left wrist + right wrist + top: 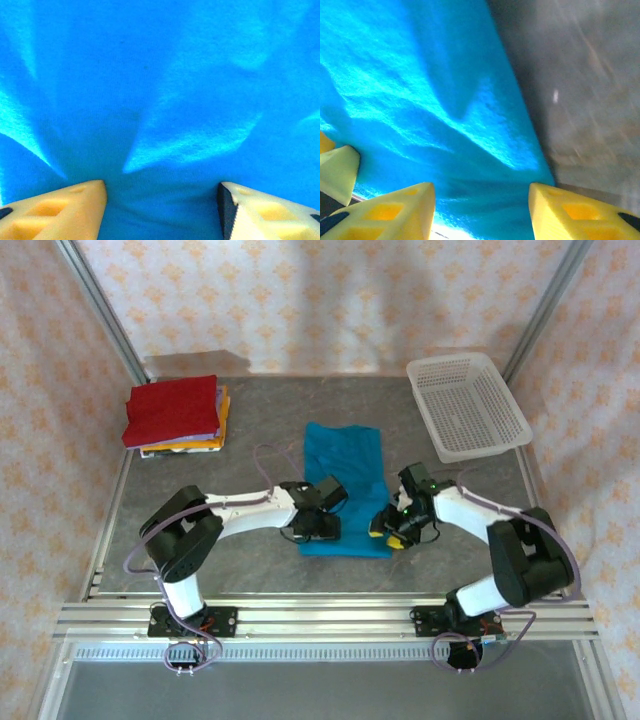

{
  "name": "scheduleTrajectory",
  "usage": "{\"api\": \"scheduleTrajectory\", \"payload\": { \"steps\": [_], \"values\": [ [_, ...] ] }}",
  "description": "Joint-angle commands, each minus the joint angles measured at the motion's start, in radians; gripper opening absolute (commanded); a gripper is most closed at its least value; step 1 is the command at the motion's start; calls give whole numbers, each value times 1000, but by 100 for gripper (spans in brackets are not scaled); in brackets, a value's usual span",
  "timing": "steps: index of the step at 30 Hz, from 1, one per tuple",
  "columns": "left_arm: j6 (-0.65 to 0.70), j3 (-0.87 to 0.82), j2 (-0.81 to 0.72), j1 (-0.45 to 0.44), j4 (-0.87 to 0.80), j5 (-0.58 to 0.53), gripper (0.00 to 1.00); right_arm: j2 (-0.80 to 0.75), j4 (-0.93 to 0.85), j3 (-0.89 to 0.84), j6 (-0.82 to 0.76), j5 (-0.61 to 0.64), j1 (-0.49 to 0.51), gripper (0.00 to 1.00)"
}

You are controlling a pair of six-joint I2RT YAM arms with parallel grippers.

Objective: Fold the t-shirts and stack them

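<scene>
**A:** Start close in. What are the two hands doing?

**B:** Both are down at the near end of the blue shirt [345, 455]. The left hand [162, 195] has its fingers [65, 210] standing apart, partly open. Cloth is spread across the gap and creases fan away from it. Nothing is clamped. The tips are right at the cloth, but I cannot tell whether they press on it.

**A:** And the right hand?

**B:** The right hand [481, 192] is parted much the same and grips nothing. It sits over the shirt's right edge, with blue cloth between its fingers and the bare grey surface [590, 90] just beside it.

**A:** Where does the shirt lie?

**B:** In the middle of the surface. It is folded into a long, flat strip that runs from the arms towards the back. The left hand is at its near left corner and the right hand at its near right corner.

**A:** What is farther back?

**B:** At the far left there is a stack of folded shirts [175, 415]. The top one is red, with purplish and orange edges showing beneath. The stack is well apart from the blue shirt. At the far right there is a white perforated basket [452, 361], set at a slight angle.

**A:** And the room?

**B:** Pale pink patterned walls [320, 300] close in the back and both sides. Metal posts [100, 310] slant up from the far corners.
</scene>
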Motion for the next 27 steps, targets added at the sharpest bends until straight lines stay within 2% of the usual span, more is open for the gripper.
{"api": "scheduleTrajectory", "payload": {
  "steps": [1,6,10,13,17,20,27],
  "values": [
    [-72,-25,-68,-20,-124,-60,63,-115,-127,-46,42,57,4,53],
    [-101,-72,-221,-26,-156,-94,64,-272,-245,-69,58,88,4,53],
    [-104,-113,-297,-26,-171,-85,64,-315,-231,-112,86,67,5,51],
    [-111,-181,-320,-18,-109,-31,64,-304,-184,-133,104,39,4,49],
    [-180,-312,-356,3,61,58,59,-271,-138,-135,111,5,4,46],
    [-217,-377,-377,12,146,77,55,-238,-122,-130,106,-7,4,43],
    [-237,-438,-383,20,208,96,47,-169,-70,-126,107,-37,4,38]
  ]
}}
